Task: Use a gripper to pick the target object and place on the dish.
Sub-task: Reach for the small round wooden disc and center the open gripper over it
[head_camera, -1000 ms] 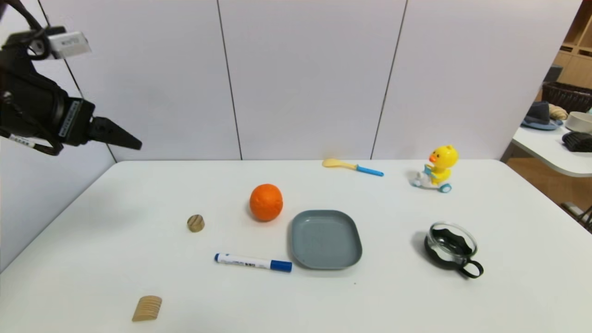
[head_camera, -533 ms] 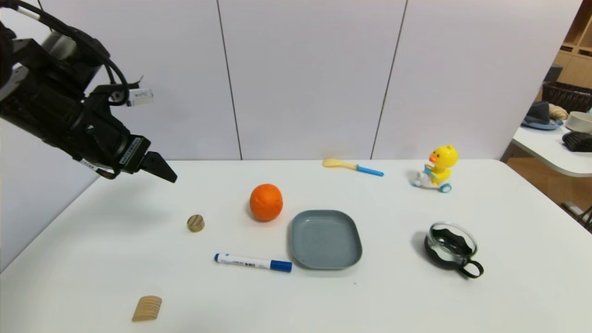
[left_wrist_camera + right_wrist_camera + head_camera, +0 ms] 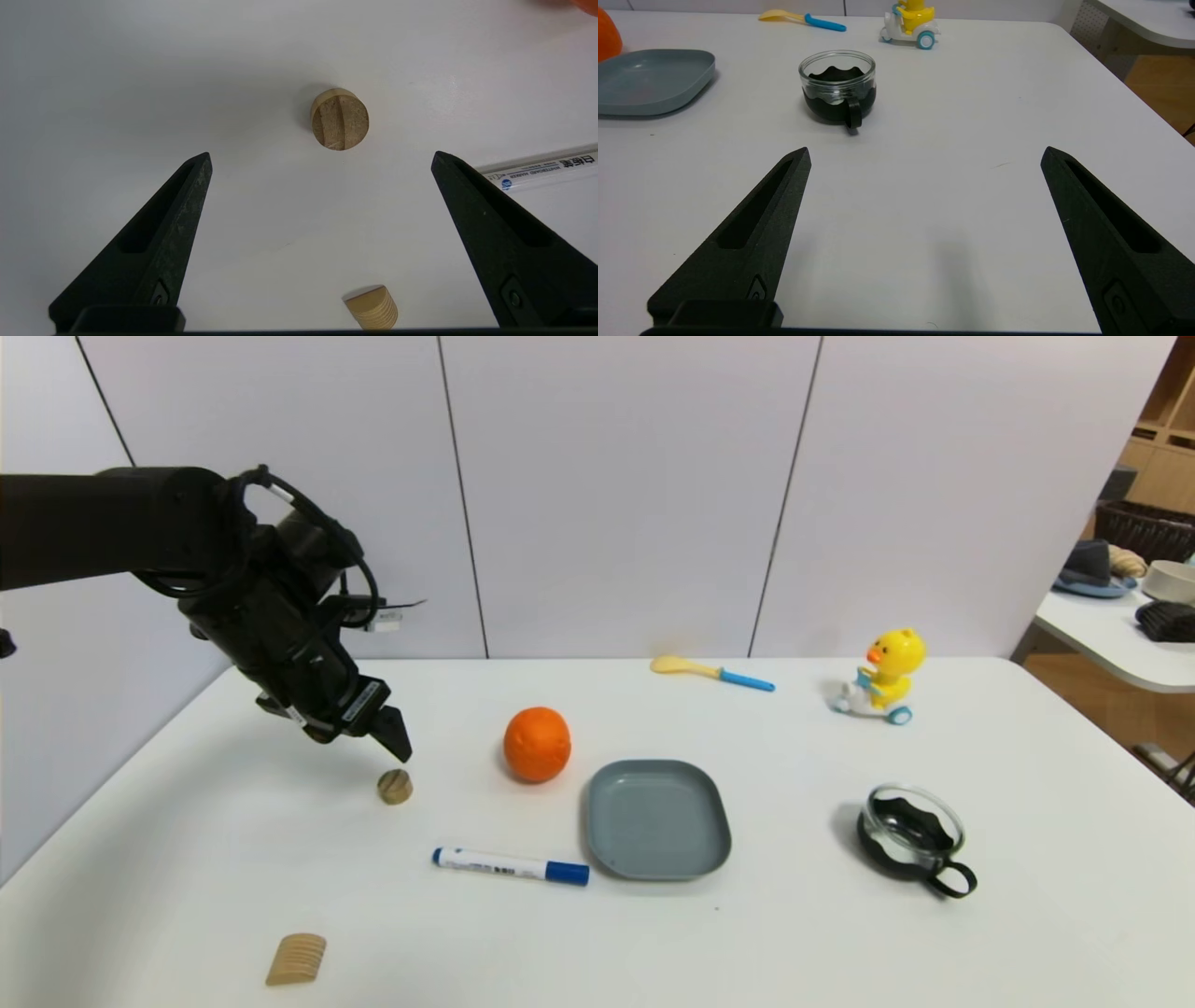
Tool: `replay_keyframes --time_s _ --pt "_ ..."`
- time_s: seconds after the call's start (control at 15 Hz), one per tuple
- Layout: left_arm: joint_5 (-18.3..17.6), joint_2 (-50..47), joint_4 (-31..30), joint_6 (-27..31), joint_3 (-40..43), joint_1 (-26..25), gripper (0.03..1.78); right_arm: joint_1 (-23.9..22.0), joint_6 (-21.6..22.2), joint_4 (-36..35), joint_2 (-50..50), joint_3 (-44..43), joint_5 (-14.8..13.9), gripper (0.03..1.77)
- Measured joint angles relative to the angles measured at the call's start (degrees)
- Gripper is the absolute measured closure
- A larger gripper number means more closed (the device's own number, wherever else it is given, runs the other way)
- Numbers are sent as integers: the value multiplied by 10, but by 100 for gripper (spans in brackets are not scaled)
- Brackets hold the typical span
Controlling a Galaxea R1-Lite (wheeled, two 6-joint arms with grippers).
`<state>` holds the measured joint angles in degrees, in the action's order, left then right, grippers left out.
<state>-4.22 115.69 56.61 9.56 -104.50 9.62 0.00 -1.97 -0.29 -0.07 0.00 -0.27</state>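
The left gripper point(image 3: 397, 747) is carried on a black arm that reaches in horizontally from the 9 o'clock edge of the head view, bends at a cable-wrapped wrist and points steeply downward toward the table point(image 3: 934, 943). Its tip is held just above the wooden cylinder point(image 3: 395, 786), at the cylinder's 12 o'clock, and no contact is seen. In the left wrist view the fingers point(image 3: 159, 233) are spread wide apart, and the cylinder point(image 3: 339, 118) is seen lying on the table beyond the tips, between their lines, with a groove across its upper face. Nothing is held.

The cylinder is placed at 9 o'clock of the orange point(image 3: 537, 744) and is well apart from the dish point(image 3: 657, 819), which lies at 4 o'clock of the orange. A blue-capped marker point(image 3: 511, 865) is laid at 5 o'clock of the cylinder, its cap just beside the dish's near corner. A ridged wooden block point(image 3: 297, 959) is found toward 7 o'clock of the cylinder, near the table's front edge.

The right gripper point(image 3: 924, 154) is not seen in the head view; in its wrist view it is held low over bare table with its fingers point(image 3: 752, 242) wide apart and nothing between them. Ahead of it a glass cup point(image 3: 838, 88) is seen.
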Motion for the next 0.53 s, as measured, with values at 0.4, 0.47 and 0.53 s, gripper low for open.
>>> replay_keyframes --time_s 0.4,0.47,0.53 --pt "22 37 2 1 12 13 12 0 0 0 0 0 0 9" --pt "22 39 2 0 16 16 12 0 0 0 0 0 0 9" --pt "22 40 3 0 19 19 12 0 0 0 0 0 0 9"
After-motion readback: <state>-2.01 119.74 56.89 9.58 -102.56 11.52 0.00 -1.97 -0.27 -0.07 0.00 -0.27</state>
